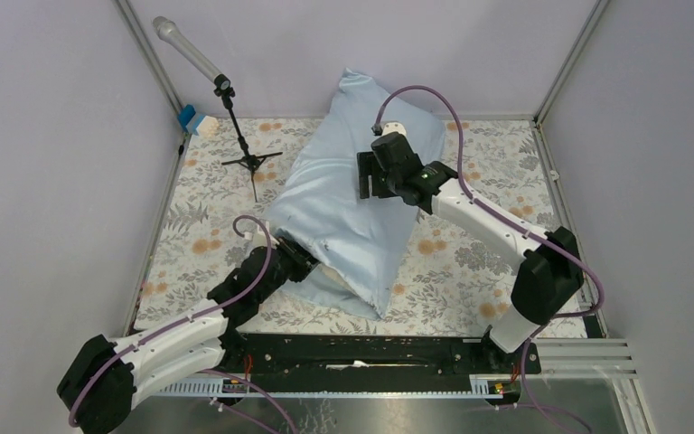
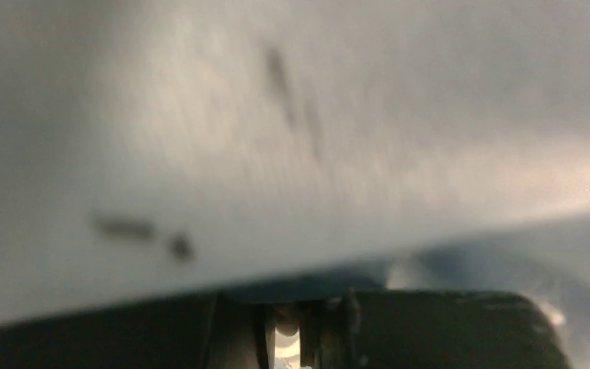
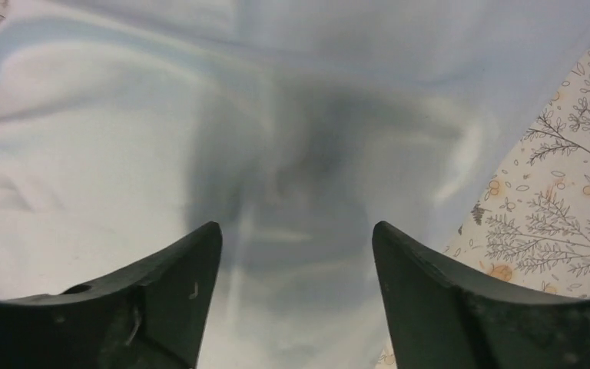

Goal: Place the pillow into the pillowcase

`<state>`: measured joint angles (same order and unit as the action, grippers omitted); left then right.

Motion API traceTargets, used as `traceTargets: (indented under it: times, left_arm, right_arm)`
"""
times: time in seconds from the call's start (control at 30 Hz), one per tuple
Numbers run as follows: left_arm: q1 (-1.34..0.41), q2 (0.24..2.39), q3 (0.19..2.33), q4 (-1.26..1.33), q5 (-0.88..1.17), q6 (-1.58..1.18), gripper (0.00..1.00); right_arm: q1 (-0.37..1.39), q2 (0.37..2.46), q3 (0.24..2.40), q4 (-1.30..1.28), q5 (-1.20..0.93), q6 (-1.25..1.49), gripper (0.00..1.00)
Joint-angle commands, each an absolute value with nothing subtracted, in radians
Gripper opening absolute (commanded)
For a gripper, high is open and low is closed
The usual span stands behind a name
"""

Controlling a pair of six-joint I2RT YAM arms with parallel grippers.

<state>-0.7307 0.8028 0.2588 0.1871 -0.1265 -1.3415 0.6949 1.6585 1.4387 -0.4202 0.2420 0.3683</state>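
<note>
The light-blue pillowcase (image 1: 343,203) lies plump and slanting across the table, from the far wall toward the near left. The pillow is inside it, with its cream edge showing at the near end. My left gripper (image 1: 294,256) is tucked in at the pillowcase's near-left end. In the left wrist view the blurred pillowcase (image 2: 276,138) presses against the camera, and the left gripper (image 2: 288,338) shows only a narrow slit between its fingers. My right gripper (image 1: 372,176) hovers over the far half of the pillowcase. It is open in the right wrist view (image 3: 296,238), with only wrinkled pillowcase (image 3: 123,154) below the gap.
A grey floral tablecloth (image 1: 470,262) covers the table and shows at the right of the right wrist view (image 3: 553,207). A microphone on a small tripod (image 1: 235,117) and a blue-white object (image 1: 194,119) stand at the far left. Walls close three sides; a black rail (image 1: 370,348) runs along the near edge.
</note>
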Motion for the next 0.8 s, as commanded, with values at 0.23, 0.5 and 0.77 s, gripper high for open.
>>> traceTargets:
  times: [0.23, 0.5, 0.77]
  left_arm:
    - [-0.731, 0.82, 0.181, 0.267, -0.175, -1.383, 0.0]
    - [-0.731, 0.813, 0.162, 0.27, -0.169, -1.393, 0.0]
    - [-0.731, 0.796, 0.156, 0.252, -0.168, -1.388, 0.0]
  right_arm:
    - [0.706, 1.541, 1.405, -0.359, 0.264, 0.298, 0.99]
    - [0.693, 1.751, 1.613, -0.325, 0.238, 0.21, 0.82]
    - [0.694, 1.826, 1.661, -0.314, 0.216, 0.056, 0.67]
